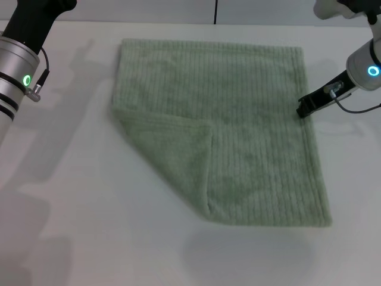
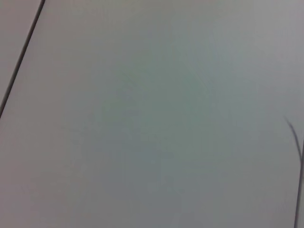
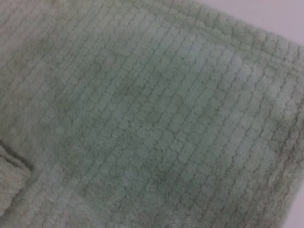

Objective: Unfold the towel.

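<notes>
The towel [image 1: 238, 131], pale green ribbed terry with a hemmed border, lies flat on the white table [image 1: 89, 238], its shape about square; its near-left corner is folded over into a triangle. The right gripper [image 1: 302, 108] sits at the towel's right edge; its opening cannot be made out. The left arm [image 1: 18, 65] hangs above bare table at far left, its gripper out of view.

white table [image 1: 89, 238] (plain), dark rear seam [image 1: 215, 12]

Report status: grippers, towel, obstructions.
Right gripper at the towel's right edge; left arm parked far left. Towel flat, near-left corner flap folded over. Nothing in the way.
</notes>
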`<state>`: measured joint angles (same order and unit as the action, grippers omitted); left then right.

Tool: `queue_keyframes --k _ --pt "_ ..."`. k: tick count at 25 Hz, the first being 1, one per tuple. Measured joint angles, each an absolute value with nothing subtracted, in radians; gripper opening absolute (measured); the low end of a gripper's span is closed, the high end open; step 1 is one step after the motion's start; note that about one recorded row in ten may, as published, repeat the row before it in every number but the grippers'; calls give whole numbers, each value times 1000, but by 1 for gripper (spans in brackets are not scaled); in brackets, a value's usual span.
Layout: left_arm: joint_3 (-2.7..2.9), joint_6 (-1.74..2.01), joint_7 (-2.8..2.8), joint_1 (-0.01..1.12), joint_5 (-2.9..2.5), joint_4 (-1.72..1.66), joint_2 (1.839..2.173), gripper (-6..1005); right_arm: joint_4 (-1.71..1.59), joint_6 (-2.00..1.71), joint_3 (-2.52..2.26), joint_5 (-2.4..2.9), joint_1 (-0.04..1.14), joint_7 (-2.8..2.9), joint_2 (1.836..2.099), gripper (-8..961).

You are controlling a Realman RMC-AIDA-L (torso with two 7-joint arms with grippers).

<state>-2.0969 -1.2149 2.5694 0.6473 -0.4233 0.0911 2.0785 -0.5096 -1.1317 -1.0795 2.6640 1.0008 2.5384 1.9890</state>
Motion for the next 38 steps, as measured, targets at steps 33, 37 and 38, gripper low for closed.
queue_keyframes --k 33,37,38 --pt "-1707 -1014 2310 577 -434 345 2056 797 -479 -1111 -1085 2663 1000 2523 1993 1" --pt "-1677 -997 2159 570 -586 413 2027 797 -477 -1110 -1086 2663 1000 2523 1993 1" --pt "-1677 -995 2134 570 -616 422 2023 796 -477 -1110 -1086 2663 1000 2523 1993 1"
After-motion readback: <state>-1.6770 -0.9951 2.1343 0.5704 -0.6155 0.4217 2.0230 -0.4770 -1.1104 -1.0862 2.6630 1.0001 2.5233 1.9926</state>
